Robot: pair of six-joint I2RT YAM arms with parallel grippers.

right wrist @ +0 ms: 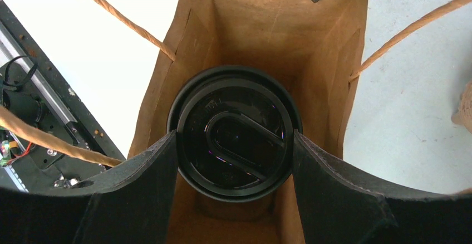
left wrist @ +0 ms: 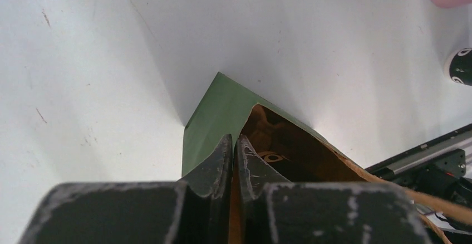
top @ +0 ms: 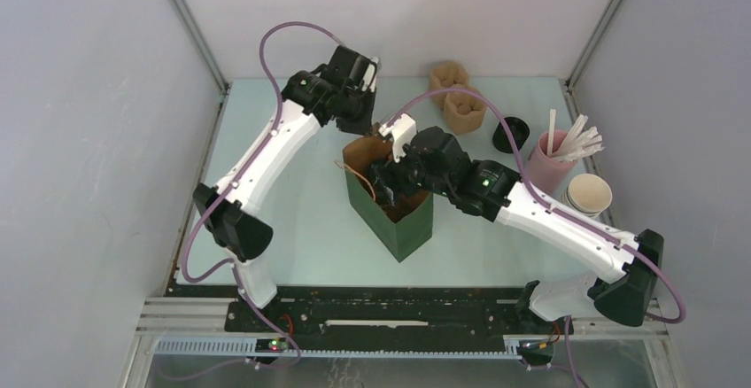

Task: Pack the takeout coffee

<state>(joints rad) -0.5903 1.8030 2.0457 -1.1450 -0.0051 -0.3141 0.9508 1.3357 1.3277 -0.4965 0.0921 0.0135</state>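
**A:** Nearest first: where is the takeout coffee [right wrist: 235, 130]?

**B:** Inside the paper bag [top: 403, 224], low in its open mouth. The right end effector [right wrist: 235, 144] reaches down into the bag from above. Its fingers [right wrist: 139, 177] are spread wide and press on opposite sides of the cup just under the black lid [right wrist: 222, 105], so it has the cup in its grip. I cannot tell whether the base touches the bag's floor.

**A:** How will it handle?

**B:** I'd guess the thin paper wall gives under a hard squeeze, and the plastic lid looks slick and could pop off. Whether the cup is full is hidden, so count on liquid weight that slops. The best hold is where the fingers are now, high on the wall, where the lid's rim stiffens it.

**A:** Which way does it point?

**B:** It stands upright. Its long axis runs straight down into the bag, with the lid facing up at the wrist camera and the base toward the bag's floor. The long oval recess in the lid lies diagonally across the bag.

**A:** And at the bag's far side?

**B:** The left end effector [left wrist: 234, 141] is at the bag's far rim. Its fingers are nearly together with the paper wall pinched between them, holding the mouth open. The twine handles [right wrist: 117, 15] fall outward over the bag's sides, and the bag stands on the tabletop [top: 301, 211].
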